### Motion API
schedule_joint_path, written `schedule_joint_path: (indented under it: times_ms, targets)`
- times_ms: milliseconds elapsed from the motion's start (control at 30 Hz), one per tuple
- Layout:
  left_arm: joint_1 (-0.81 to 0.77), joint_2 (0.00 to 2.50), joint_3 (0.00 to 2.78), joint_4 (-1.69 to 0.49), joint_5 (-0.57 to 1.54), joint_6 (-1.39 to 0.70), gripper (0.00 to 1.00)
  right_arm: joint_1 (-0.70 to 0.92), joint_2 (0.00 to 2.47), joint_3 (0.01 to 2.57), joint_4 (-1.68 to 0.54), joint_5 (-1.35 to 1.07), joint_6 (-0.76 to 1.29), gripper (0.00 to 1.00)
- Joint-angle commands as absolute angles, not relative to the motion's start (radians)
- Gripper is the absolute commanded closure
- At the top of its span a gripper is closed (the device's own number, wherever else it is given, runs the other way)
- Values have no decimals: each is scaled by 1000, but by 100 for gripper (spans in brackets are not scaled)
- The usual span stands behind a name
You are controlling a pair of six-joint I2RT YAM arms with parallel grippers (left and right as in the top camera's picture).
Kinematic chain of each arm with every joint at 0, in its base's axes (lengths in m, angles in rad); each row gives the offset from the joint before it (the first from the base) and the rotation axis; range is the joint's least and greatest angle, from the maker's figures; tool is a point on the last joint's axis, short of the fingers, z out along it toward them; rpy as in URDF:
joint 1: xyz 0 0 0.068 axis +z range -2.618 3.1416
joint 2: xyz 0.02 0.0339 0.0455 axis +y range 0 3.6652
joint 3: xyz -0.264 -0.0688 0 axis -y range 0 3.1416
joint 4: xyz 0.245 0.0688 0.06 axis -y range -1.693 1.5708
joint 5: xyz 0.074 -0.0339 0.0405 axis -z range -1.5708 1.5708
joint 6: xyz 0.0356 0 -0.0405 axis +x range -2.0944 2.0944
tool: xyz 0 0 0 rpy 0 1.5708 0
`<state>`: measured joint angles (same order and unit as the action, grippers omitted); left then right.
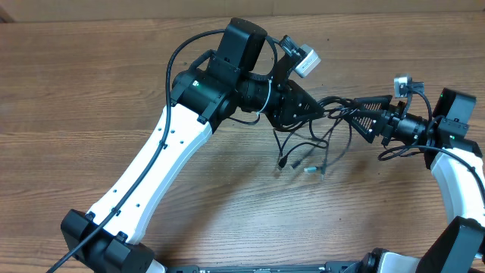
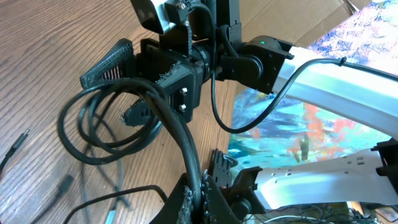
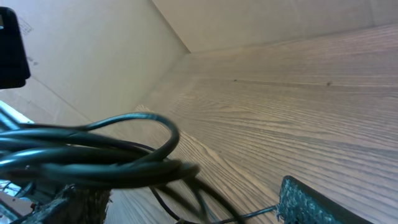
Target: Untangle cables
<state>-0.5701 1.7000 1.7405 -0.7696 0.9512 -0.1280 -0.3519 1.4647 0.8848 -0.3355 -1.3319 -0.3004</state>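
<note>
The cables (image 1: pixel 305 141) are thin black wires bunched in the air between my two grippers, with loose ends and small plugs (image 1: pixel 311 168) hanging to the wooden table. My left gripper (image 1: pixel 321 110) is shut on the bunch; the left wrist view shows its jaws (image 2: pixel 200 198) pinching the cables (image 2: pixel 84 102). My right gripper (image 1: pixel 358 113) is open, its two fingers spread around the loop. In the right wrist view the cables (image 3: pixel 118 167) drape over its left finger, and the gap between its fingers (image 3: pixel 180 200) is wide. The right gripper also shows in the left wrist view (image 2: pixel 127 84).
The wooden table (image 1: pixel 114 83) runs under everything. A cardboard wall (image 3: pixel 93 56) stands along the far edge. A colourful patterned cloth (image 2: pixel 292 130) lies beyond the table's near side. The left arm's white link (image 1: pixel 159 163) crosses the table's left half.
</note>
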Motion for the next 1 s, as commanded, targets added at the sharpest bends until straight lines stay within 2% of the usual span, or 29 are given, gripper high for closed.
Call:
schedule_joint_path:
  times_ms: [0,67,167,233,300,400,600,767,800,900,967]
  targets:
    - [-580,1666,1746,-760,988,-160,96,-348,1467,899,-331,-1376,-319,17]
    - [-588,1666,1746,-760,987,-161,96,-348,1467,899,-329,-1394,-319,18]
    - [-599,1666,1746,-760,987,-161,96,-348,1467,899,-323,-1401,-319,27]
    - [-605,1666,1746,-759,987,-161,96,-348,1467,899,-323,-1401,-319,38]
    - [-610,1666,1746,-759,983,-161,96,-348,1467,899,-324,-1401,-318,59]
    - [-611,1666,1746,-759,984,-161,96,-348,1467,899,-324,-1401,-315,77]
    - [-611,1666,1746,-760,957,-162,96,-348,1467,899,-324,-1401,-315,92]
    - [-611,1666,1746,-759,957,-165,96,-348,1467,899,-324,-1401,-315,95]
    - [-611,1666,1746,-759,958,-165,96,-348,1467,899,-324,-1401,-315,88]
    - [-611,1666,1746,-759,958,-165,96,-348,1467,899,-324,-1401,-315,55]
    - [-611,1666,1746,-759,957,-165,96,-348,1467,899,-324,-1410,-315,47]
